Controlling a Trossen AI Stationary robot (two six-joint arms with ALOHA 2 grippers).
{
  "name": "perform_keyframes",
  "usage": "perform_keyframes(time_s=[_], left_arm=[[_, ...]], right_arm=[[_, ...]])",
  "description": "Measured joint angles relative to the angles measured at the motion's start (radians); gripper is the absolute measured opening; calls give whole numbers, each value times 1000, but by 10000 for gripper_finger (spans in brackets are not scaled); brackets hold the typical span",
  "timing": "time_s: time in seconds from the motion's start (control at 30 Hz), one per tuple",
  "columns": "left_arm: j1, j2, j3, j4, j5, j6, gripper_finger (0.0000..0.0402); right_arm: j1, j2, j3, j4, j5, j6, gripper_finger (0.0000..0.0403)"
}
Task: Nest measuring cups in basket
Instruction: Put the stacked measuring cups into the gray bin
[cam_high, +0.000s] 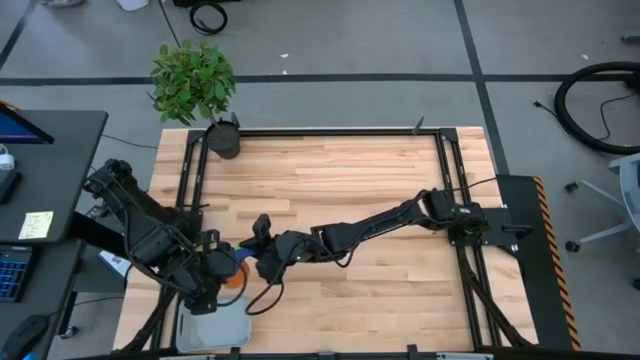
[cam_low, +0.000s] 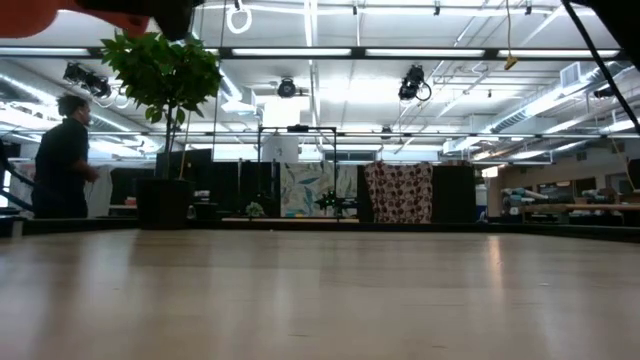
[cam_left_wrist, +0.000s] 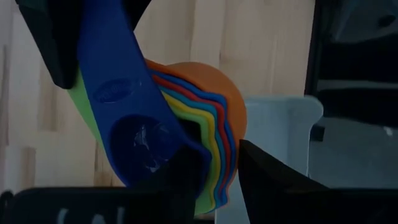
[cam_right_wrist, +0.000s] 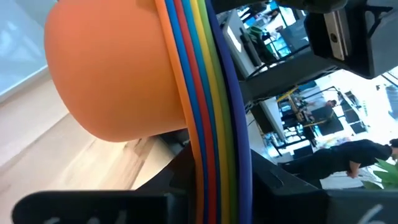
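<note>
The measuring cups (cam_high: 236, 276) are nested in one stack, orange outermost (cam_right_wrist: 118, 74) and dark blue innermost (cam_left_wrist: 134, 146). The stack hangs above the table's near left part, just beyond the light grey basket (cam_high: 214, 328). My right gripper (cam_high: 256, 264) reaches in from the right and is shut on the stacked handles. My left gripper (cam_left_wrist: 221, 180) comes down on the stack's opposite side and is shut on the rims. The low view shows only an orange and dark patch (cam_low: 100, 10) at its top edge. My left gripper has one finger (cam_left_wrist: 180, 177) inside the dark blue cup and the other (cam_left_wrist: 273, 180) outside the orange wall, with the layered rims (cam_left_wrist: 219, 165) between them, opposite the handles. It slants down from above. My right gripper pinches the stacked handles (cam_right_wrist: 214, 146) between its two fingers, reaching nearly level from the table's right and along the handles. The orange bowl stands out beyond the fingers. The stack is lifted clear of the table.
A dark round pot with a leafy plant (cam_high: 222, 138) stands at the table's far left corner. The wooden top (cam_high: 340, 190) is framed by black rails (cam_high: 320, 132). A desk with a laptop (cam_high: 20, 130) lies left of the table. A person (cam_low: 62, 160) stands in the room behind.
</note>
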Motion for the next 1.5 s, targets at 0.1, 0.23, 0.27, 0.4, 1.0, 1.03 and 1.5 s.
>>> perform_keyframes(time_s=[0.1,0.23,0.27,0.4,1.0,1.03,1.5], left_arm=[[-20,0,0,-33,16,-27,97],[-60,0,0,-59,17,-74,96],[-74,0,0,-62,16,-89,96],[-128,0,0,-73,8,-158,95],[-244,40,-2,-45,-45,-291,95],[-244,49,-2,-36,-44,-288,95],[-269,80,-3,24,-30,-368,93]], right_arm=[[3,59,92,-29,21,-14,84],[3,133,242,-123,32,-13,84],[3,153,281,-144,31,-15,84],[4,215,372,-146,13,-24,84],[17,218,361,-135,-30,53,83],[17,218,361,-139,-42,56,83],[18,251,360,-91,-142,64,83]])
